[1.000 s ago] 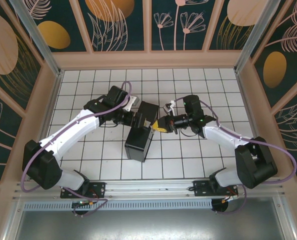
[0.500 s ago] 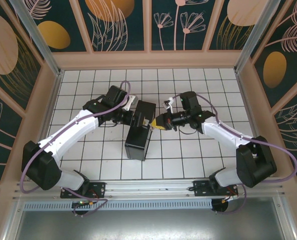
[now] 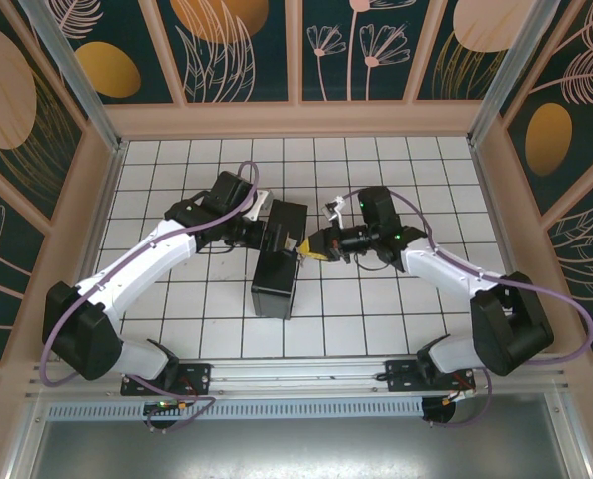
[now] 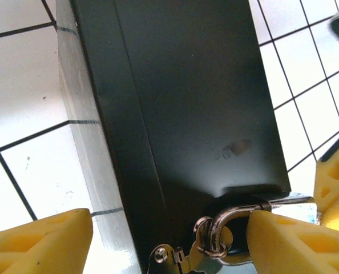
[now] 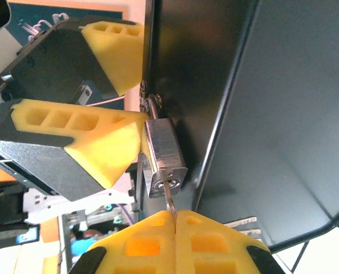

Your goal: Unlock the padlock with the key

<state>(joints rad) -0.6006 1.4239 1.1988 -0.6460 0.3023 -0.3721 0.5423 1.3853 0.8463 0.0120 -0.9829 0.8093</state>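
Key [image 5: 169, 201] meets padlock [image 5: 165, 160]: the right tool [image 5: 175, 224], pressed together on the key, has its tip at the padlock's underside. The padlock hangs from the latch [image 4: 164, 257] of the black box [image 4: 186, 103]. The left tool [image 4: 166, 240], spread wide, sets one finger [image 5: 101, 148] against it, likely to stop it swinging.
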